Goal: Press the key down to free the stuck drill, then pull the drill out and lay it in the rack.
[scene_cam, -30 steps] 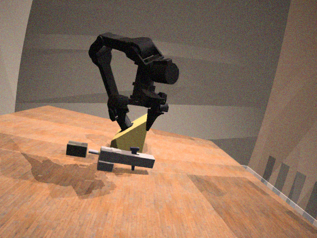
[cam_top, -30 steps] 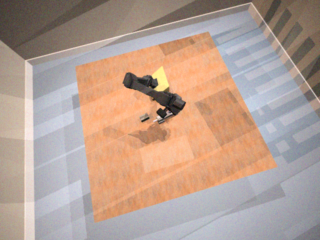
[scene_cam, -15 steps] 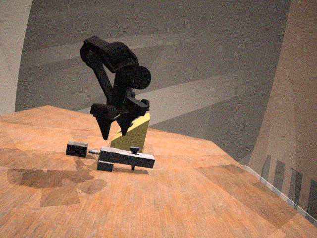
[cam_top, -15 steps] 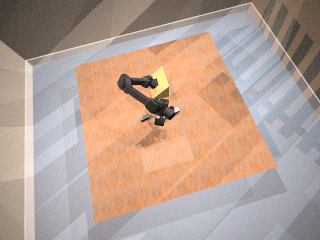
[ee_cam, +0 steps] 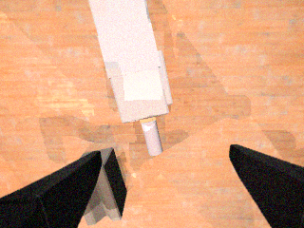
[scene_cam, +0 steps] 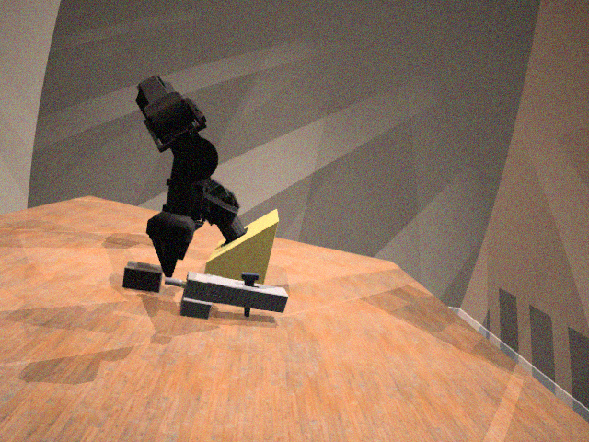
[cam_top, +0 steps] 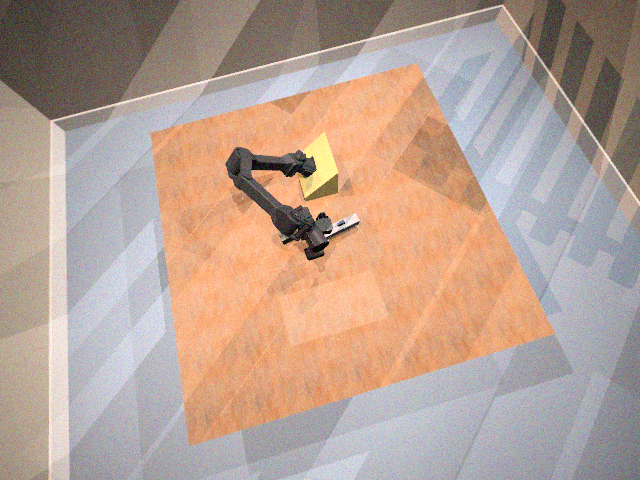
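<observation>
The drill (scene_cam: pixel 174 282) (ee_cam: pixel 152 138) is a thin grey rod sticking out of the end of a long pale block (cam_top: pixel 349 224) (scene_cam: pixel 233 291) (ee_cam: pixel 125 43); the rest of it is hidden inside. The dark blue key (cam_top: pixel 340 223) (scene_cam: pixel 248 277) sits through that block, its head just above the top and its stem showing beneath. The rack (cam_top: pixel 285 239) (scene_cam: pixel 142 276) (ee_cam: pixel 105 206) is a small grey grooved block beyond the drill's free end. My gripper (scene_cam: pixel 175 266) (ee_cam: pixel 164 153) is open and empty above the gap between rack and pale block. Its fingertips are hidden in the top view.
A yellow wedge (cam_top: pixel 325 162) (scene_cam: pixel 245 261) carries the arm's base behind the pale block. A grey foot (scene_cam: pixel 195 308) supports the pale block's drill end. A lighter rectangle (cam_top: pixel 336 310) marks the wooden table top in the top view.
</observation>
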Controlling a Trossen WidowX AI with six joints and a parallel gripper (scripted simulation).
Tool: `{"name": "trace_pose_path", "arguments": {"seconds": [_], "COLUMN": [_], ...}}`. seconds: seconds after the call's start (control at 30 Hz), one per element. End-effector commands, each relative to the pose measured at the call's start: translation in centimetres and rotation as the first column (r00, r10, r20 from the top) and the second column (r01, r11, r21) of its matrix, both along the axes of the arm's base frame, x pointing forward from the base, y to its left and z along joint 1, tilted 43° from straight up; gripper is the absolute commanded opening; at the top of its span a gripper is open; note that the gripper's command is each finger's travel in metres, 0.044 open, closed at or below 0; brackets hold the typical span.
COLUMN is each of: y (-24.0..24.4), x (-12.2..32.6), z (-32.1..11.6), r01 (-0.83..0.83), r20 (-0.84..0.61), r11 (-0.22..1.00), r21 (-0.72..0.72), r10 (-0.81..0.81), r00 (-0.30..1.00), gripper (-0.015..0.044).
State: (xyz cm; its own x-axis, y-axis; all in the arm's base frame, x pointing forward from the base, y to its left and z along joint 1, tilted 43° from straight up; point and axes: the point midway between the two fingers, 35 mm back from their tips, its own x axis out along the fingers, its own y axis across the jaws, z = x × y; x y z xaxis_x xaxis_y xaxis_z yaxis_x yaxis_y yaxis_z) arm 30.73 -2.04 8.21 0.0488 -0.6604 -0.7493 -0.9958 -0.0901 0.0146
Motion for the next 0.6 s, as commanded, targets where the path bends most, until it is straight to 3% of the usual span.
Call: {"name": "trace_pose_path", "arguments": {"seconds": [0.0,0.57], "y": [-2.22,-2.29], "x": [-0.34,-0.33], "z": [0.34,0.19], "r01": [-0.112,-0.112], "r20": [-0.113,-0.113], "r11": [0.994,0.994], "r21": [-0.021,-0.021], "r10": [0.109,0.109], "r00": [0.988,0.988], "gripper": [0.044,0.044]}}
